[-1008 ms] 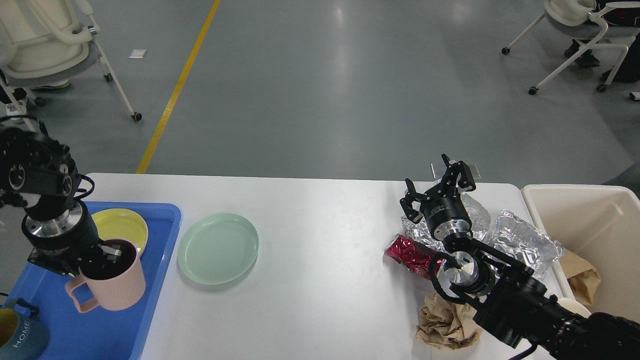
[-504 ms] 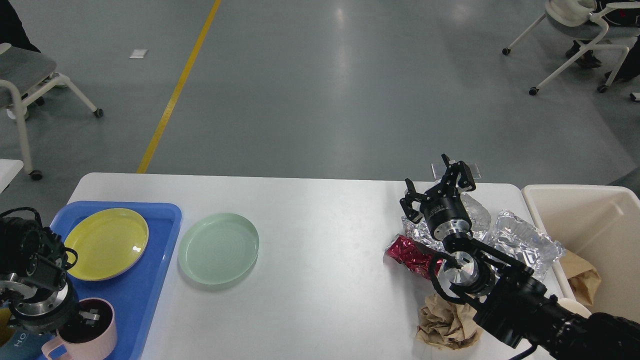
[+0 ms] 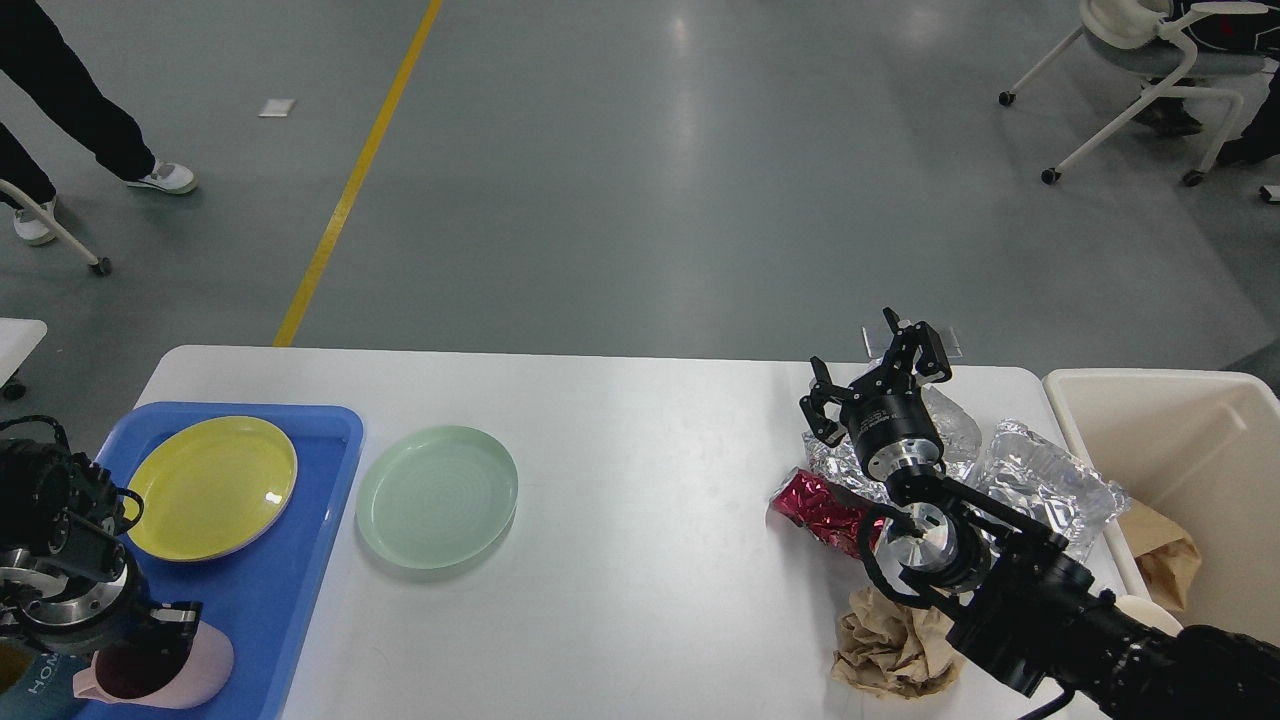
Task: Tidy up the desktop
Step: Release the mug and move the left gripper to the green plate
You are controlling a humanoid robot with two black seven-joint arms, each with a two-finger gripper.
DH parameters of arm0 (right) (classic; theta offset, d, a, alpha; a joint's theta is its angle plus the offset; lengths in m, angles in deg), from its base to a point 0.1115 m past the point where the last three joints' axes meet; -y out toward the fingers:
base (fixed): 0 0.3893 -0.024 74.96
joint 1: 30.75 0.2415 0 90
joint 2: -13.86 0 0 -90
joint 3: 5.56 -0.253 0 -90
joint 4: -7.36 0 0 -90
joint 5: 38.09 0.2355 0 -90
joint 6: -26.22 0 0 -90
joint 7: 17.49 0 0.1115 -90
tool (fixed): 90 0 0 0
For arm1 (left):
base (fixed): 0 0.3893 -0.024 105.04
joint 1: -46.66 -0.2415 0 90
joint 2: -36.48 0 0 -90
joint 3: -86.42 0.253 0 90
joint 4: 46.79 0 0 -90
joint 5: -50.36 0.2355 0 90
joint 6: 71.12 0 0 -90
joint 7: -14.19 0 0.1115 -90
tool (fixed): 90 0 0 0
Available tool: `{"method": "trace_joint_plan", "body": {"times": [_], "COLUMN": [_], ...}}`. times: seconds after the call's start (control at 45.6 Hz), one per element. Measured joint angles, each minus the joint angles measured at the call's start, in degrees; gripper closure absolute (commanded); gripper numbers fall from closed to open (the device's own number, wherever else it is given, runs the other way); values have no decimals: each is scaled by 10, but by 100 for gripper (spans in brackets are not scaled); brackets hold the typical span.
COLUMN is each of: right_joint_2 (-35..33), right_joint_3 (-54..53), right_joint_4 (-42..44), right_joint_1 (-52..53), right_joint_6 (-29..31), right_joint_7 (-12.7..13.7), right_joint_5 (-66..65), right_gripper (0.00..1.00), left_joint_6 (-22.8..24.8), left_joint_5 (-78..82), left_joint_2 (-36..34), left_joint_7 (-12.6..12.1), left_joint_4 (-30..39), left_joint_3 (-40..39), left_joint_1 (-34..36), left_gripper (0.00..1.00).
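Note:
The white desktop (image 3: 640,480) spans the view. At its left, a blue tray (image 3: 300,560) holds a yellow plate (image 3: 212,487) and a pink cup (image 3: 195,665) that is tipped over, its mouth facing left. My left gripper (image 3: 160,630) is at the cup's rim and is open, though only one finger (image 3: 175,613) shows. A green plate (image 3: 436,496) lies on the desktop beside the tray. My right gripper (image 3: 868,365) hangs open and empty above crumpled foil (image 3: 1045,480), close to a red wrapper (image 3: 815,505).
A crumpled brown paper (image 3: 890,650) lies near the front edge beside my right arm. A beige bin (image 3: 1180,450) at the right end holds more brown paper. A blue-grey mug (image 3: 40,685) sits at the tray's near corner. A person's legs (image 3: 60,90) are on the floor, far left.
My left arm carried the pink cup from above the yellow plate down to the tray's near end, where it now tilts. The right arm stayed still. A person replaced the chair at far left.

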Motion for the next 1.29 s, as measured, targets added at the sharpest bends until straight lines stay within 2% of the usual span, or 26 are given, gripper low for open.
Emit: {"method": "trace_joint_plan", "body": {"times": [0.153, 0.219, 0.307, 0.482, 0.57, 0.635, 0.723, 0.811, 0.942, 1.073, 1.293], "right_joint_2": [0, 0, 0, 0, 0, 0, 0, 0, 0, 0, 0], "right_joint_3": [0, 0, 0, 0, 0, 0, 0, 0, 0, 0, 0], "right_joint_4": [0, 0, 0, 0, 0, 0, 0, 0, 0, 0, 0], "right_joint_1": [0, 0, 0, 0, 0, 0, 0, 0, 0, 0, 0], "right_joint_6": [0, 0, 0, 0, 0, 0, 0, 0, 0, 0, 0], "right_joint_7": [0, 0, 0, 0, 0, 0, 0, 0, 0, 0, 0], "right_joint_5": [0, 0, 0, 0, 0, 0, 0, 0, 0, 0, 0], "right_gripper": [0, 0, 0, 0, 0, 0, 0, 0, 0, 0, 0], "left_joint_6": [11, 35, 98, 272, 309, 310, 278, 214, 93, 2, -142], "left_joint_5": [-1, -1, 0, -14, -69, -120, -177, -241, -353, -410, -423], "left_joint_2": [-9, -24, -52, -91, -98, -95, -83, -65, -42, -28, -7], "left_joint_7": [-1, 0, 3, 6, 0, -16, -45, -58, -62, -63, -66], "left_joint_4": [0, 0, -4, -59, -85, -95, -98, -96, -89, -74, -71], "left_joint_3": [2, 4, 5, -5, -12, -12, -18, -34, -71, -122, -253], "left_joint_1": [23, 51, 103, 228, 255, 255, 226, 182, 119, 70, -16], "left_gripper": [1, 1, 1, 2, 2, 3, 3, 3, 3, 3, 3]}}
